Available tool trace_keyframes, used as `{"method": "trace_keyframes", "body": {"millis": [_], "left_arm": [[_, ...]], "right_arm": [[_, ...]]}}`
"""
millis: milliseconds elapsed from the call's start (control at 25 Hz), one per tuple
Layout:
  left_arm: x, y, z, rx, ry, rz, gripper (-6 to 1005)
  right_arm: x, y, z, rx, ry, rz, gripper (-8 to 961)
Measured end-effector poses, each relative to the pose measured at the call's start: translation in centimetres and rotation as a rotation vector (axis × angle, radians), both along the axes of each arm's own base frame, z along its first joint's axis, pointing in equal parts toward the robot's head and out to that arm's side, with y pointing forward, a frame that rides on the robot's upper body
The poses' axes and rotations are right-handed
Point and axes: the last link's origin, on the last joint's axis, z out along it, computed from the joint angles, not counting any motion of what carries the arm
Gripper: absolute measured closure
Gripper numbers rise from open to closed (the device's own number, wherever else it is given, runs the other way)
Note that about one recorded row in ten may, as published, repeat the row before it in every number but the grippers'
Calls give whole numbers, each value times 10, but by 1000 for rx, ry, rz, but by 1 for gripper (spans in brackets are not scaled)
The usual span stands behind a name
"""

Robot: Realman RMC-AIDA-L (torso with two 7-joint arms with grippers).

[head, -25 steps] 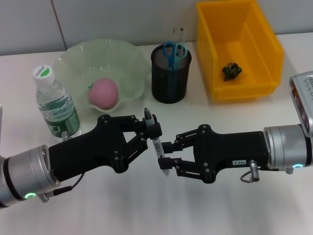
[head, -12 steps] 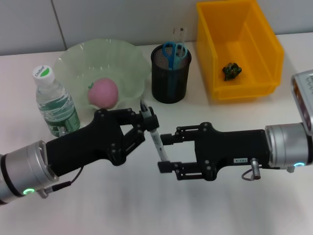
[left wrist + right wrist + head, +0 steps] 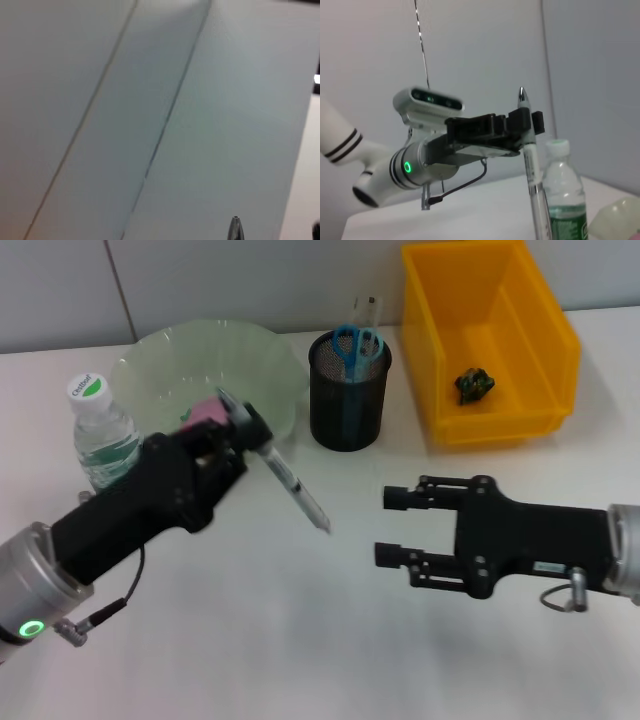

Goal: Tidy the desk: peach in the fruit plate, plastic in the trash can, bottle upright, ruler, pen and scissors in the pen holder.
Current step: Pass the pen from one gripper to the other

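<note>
My left gripper (image 3: 247, 430) is shut on the clear pen (image 3: 292, 485) and holds it tilted above the table, in front of the green fruit plate (image 3: 165, 355). Only a pink sliver of the peach (image 3: 204, 410) shows behind that gripper. My right gripper (image 3: 394, 527) hangs open and empty to the right of the pen, apart from it. The black mesh pen holder (image 3: 349, 405) holds blue scissors (image 3: 355, 344) and a clear ruler (image 3: 372, 308). The bottle (image 3: 100, 435) stands upright at the left. Crumpled plastic (image 3: 474, 385) lies in the yellow trash can (image 3: 545, 340). The right wrist view shows the left gripper (image 3: 522, 122), the pen (image 3: 534, 175) and the bottle (image 3: 563, 200).
The left wrist view shows mostly a pale wall and the pen tip (image 3: 236, 229). The white table (image 3: 300, 640) runs back to a wall behind the plate, the holder and the trash can.
The right gripper opened off the pen and drew back to the right. The left gripper carried the pen left and back toward the plate, tilting it.
</note>
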Motion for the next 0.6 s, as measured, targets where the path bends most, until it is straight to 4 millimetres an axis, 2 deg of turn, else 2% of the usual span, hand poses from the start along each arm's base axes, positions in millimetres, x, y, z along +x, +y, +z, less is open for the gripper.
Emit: {"method": "trace_keyframes", "body": {"millis": [280,400,600], "left_arm": [[-5,-9,3,7,-131,100,863],[-8,-13,1,14,-218,200,863],[-9,-12,3,-25,-295,258,863]], "right_arm": [[12,-18,3,126,82,59,327],[17,-29,-2,208,110,96,327],[18,-31,-5,261,132,92,327]]}}
